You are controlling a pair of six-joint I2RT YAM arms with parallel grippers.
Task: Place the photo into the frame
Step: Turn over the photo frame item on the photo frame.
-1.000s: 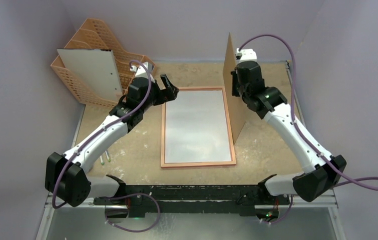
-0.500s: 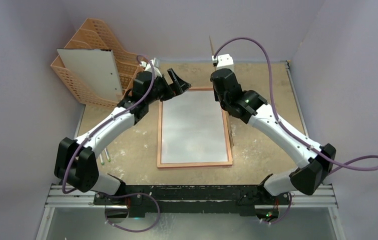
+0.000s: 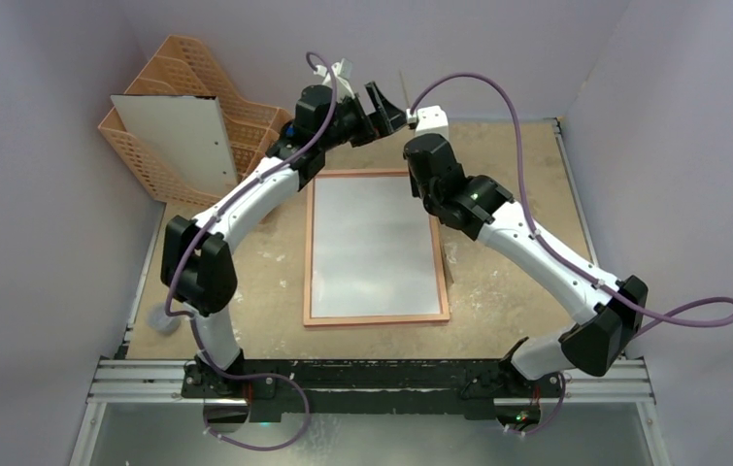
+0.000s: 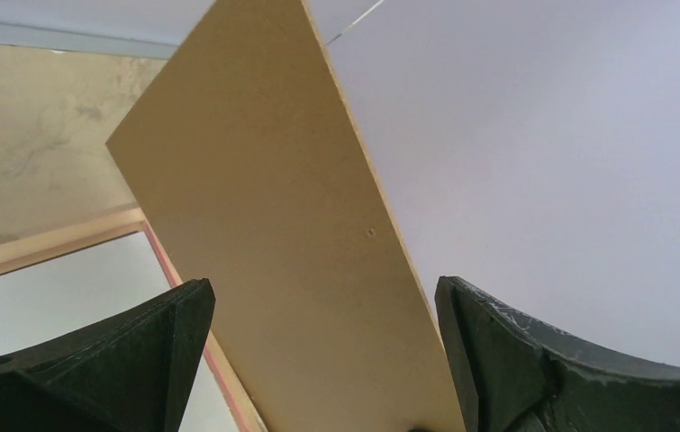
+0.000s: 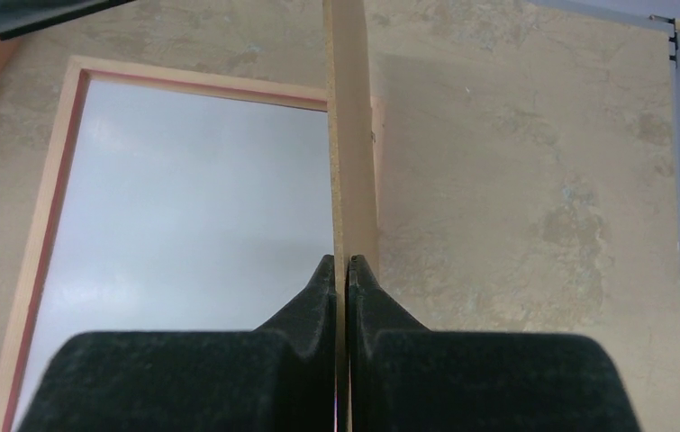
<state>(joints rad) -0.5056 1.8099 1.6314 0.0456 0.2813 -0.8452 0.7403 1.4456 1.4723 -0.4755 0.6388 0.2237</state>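
The frame [image 3: 309, 252] lies flat mid-table, its narrow pink-red border around a pale pane; it also shows in the right wrist view [image 5: 55, 171] and the left wrist view [image 4: 48, 247]. The photo's print is not in view. My right gripper [image 5: 342, 265] is shut on the plain brown backing board [image 5: 349, 135] and holds it upright on edge over the frame's right side. In the top view only the board's thin edge [image 3: 403, 85] shows. My left gripper [image 3: 386, 107] is open at the board's top far end. The board's face [image 4: 300, 234] lies between its spread fingers [image 4: 147, 360].
An orange plastic organiser [image 3: 149, 160] stands at the back left with a white sheet [image 3: 183, 136] leaning in it. The side walls stand close on both sides. The rail with the arm bases [image 3: 372, 379] runs along the near edge.
The left arm has swung from the frame's far left corner up and right to the board's top. The right arm has turned the board edge-on and shifted it left. The frame slid slightly left.
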